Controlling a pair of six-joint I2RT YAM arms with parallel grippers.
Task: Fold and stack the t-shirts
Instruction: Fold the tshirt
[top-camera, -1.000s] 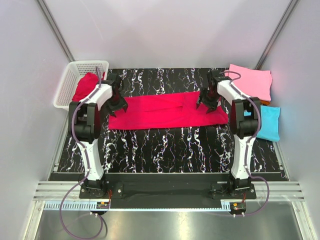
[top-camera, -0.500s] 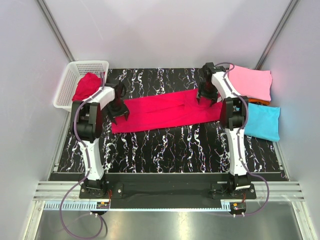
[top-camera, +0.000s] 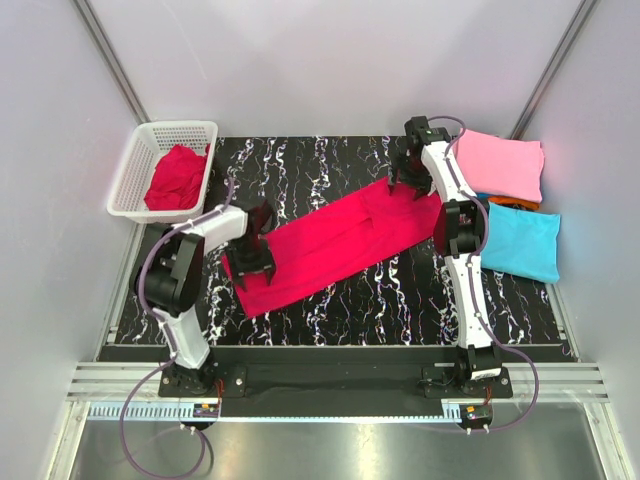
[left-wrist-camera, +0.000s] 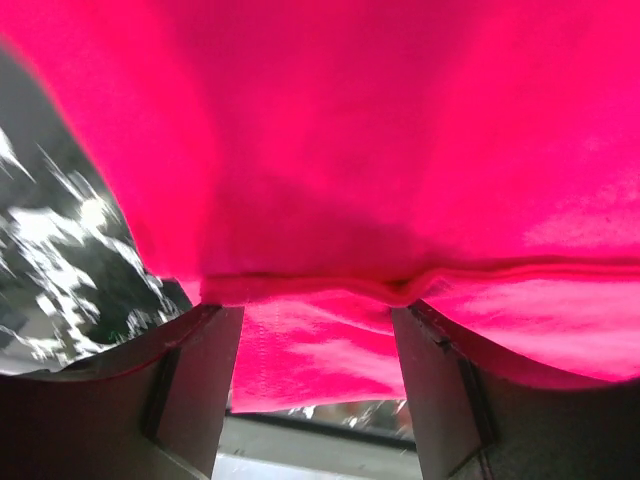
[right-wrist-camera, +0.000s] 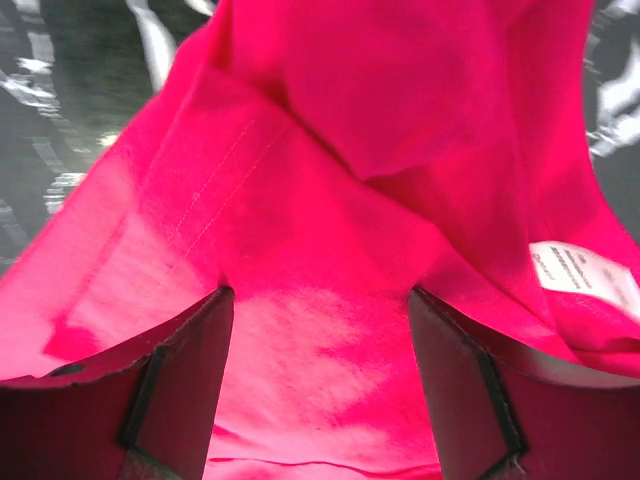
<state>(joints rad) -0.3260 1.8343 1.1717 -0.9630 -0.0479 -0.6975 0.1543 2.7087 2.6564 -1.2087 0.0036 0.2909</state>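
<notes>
A crimson-red t-shirt, folded into a long strip, lies slantwise on the black marbled table, from near left to far right. My left gripper is on its near-left end. In the left wrist view the fingers stand apart and the red cloth covers their tips. My right gripper is on the far-right end. In the right wrist view its jaws are apart over red cloth, with a white label at the right. A second red shirt lies in the basket.
A white mesh basket stands at the far left. A folded pink shirt lies at the far right. An orange one peeks out under it, and a turquoise one lies nearer. The walls are close on both sides.
The red strip has swung from lying straight across to slantwise. My left gripper moved nearer with its end, and my right gripper moved farther back with the other end.
</notes>
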